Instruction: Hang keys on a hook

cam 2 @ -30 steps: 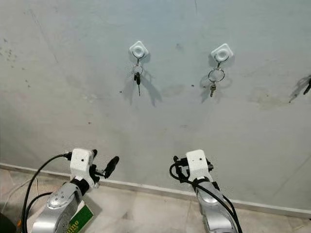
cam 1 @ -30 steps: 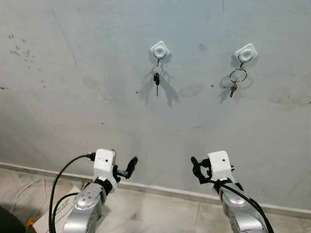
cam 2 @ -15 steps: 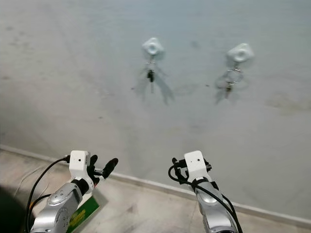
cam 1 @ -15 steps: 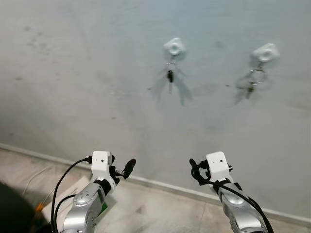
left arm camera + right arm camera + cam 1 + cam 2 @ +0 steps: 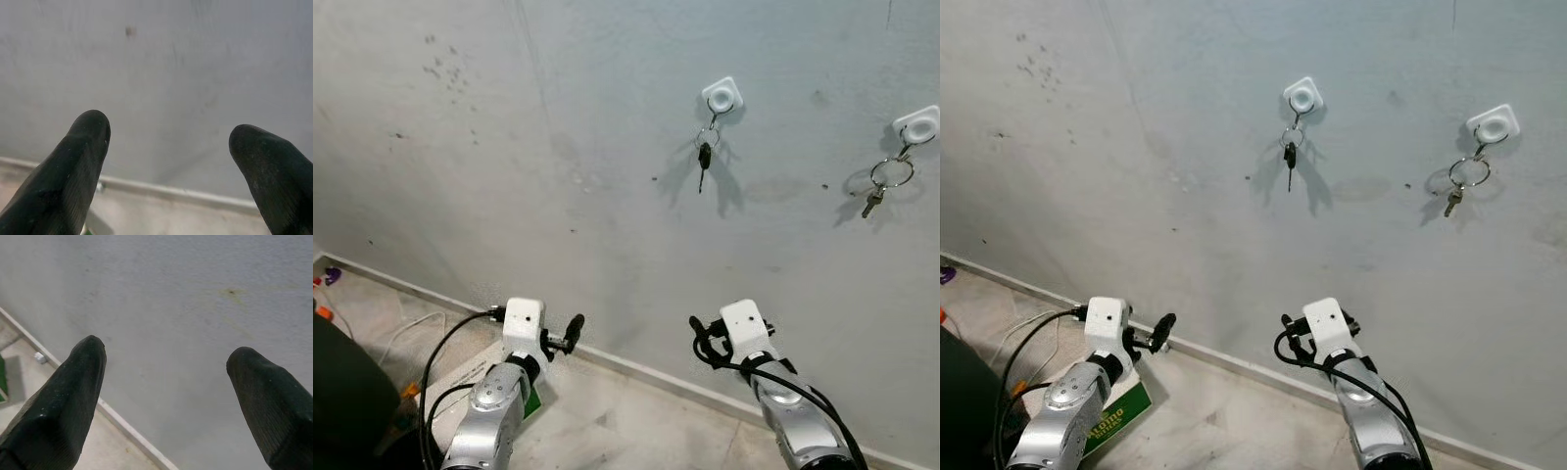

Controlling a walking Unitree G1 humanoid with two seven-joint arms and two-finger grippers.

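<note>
In the left eye view, a single dark key [image 5: 703,161] is hanging on its ring from a white square hook [image 5: 722,96] on the grey wall [image 5: 558,147], and to the right of that hook a second white hook [image 5: 916,124] is carrying a larger ring with a small key [image 5: 881,184]. Well below the first hook, the left hand [image 5: 570,331] and the right hand [image 5: 697,338] are hovering near the skirting, both empty. In the right eye view, a green-and-white box [image 5: 1116,423] is lying on the floor [image 5: 1224,411] under the left arm. In the left wrist view, the left hand's fingers [image 5: 73,166] are standing spread apart, facing the wall. In the right wrist view, the right hand's fingers [image 5: 68,401] are likewise spread wide with nothing between them.
</note>
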